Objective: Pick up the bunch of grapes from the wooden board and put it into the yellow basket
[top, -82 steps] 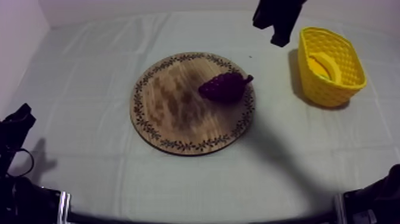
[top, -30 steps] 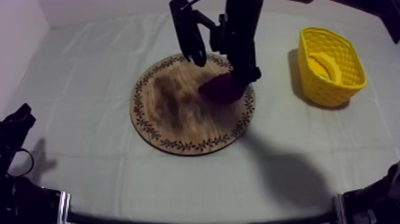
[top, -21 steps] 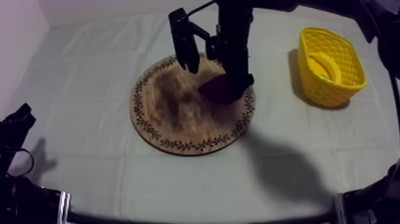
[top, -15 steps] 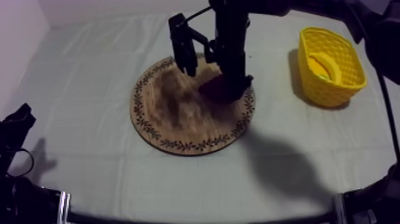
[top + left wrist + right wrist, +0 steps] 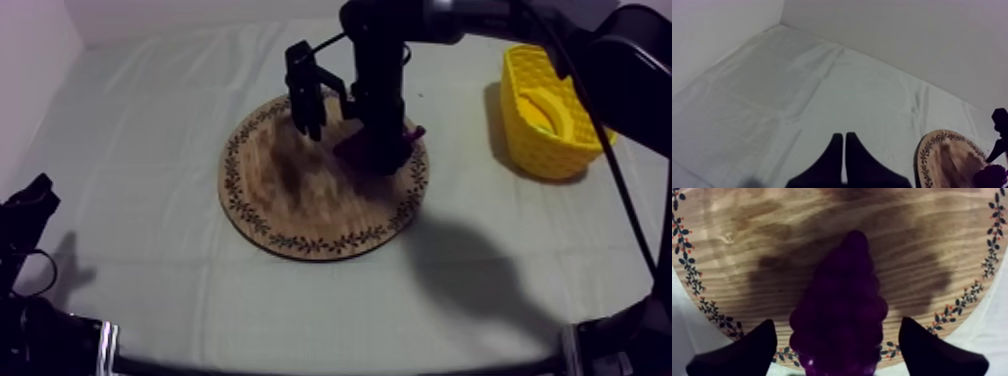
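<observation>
the table (image 5: pixel 120 290) is covered by a grey-white cloth (image 5: pixel 150 110) with soft creases and fold lines running across it. a round wooden board (image 5: pixel 290 200) with a patterned rim lies flat on the cloth near the middle of the table. a yellow basket (image 5: pixel 535 150) stands upright on the cloth toward the right side, well apart from the board, with bare cloth between them. at the far edge the cloth meets a pale wall (image 5: pixel 200 15)

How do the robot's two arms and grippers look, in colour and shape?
Both are plain black, no markings visible. The left gripper has two smooth fingers that taper to blunt tips. The right gripper has two like fingers, rounded at the ends, on a thick black arm.
</observation>
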Action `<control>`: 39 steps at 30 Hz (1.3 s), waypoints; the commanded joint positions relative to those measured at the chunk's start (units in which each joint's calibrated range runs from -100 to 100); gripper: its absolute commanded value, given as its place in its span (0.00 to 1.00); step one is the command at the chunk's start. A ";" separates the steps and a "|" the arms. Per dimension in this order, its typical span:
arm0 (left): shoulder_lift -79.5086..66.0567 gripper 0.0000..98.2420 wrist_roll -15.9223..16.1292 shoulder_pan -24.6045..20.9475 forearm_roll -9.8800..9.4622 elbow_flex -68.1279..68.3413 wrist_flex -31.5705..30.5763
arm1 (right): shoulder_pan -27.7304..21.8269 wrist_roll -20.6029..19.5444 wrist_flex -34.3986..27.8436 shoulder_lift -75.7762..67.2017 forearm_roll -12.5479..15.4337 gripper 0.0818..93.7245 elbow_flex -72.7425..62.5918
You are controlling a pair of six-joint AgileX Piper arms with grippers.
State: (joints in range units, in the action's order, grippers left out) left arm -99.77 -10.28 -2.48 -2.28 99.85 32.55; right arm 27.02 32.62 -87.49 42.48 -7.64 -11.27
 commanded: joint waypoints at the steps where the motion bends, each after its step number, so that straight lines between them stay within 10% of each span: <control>1: 0.03 0.00 0.00 -0.01 0.01 0.04 0.03 | -0.04 -0.02 0.14 0.38 -0.03 0.75 0.10; 18: 0.03 0.00 0.00 -0.01 0.01 0.04 0.03 | -0.28 -2.27 4.19 0.96 -1.10 0.47 1.41; 39: 0.03 0.00 0.00 -0.01 0.01 0.04 0.03 | -0.67 -1.39 3.89 -4.95 -1.04 0.44 3.25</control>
State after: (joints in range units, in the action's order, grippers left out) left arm -99.77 -10.28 -2.48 -2.28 99.85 32.55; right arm 26.37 31.09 -83.38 38.22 -8.78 -7.77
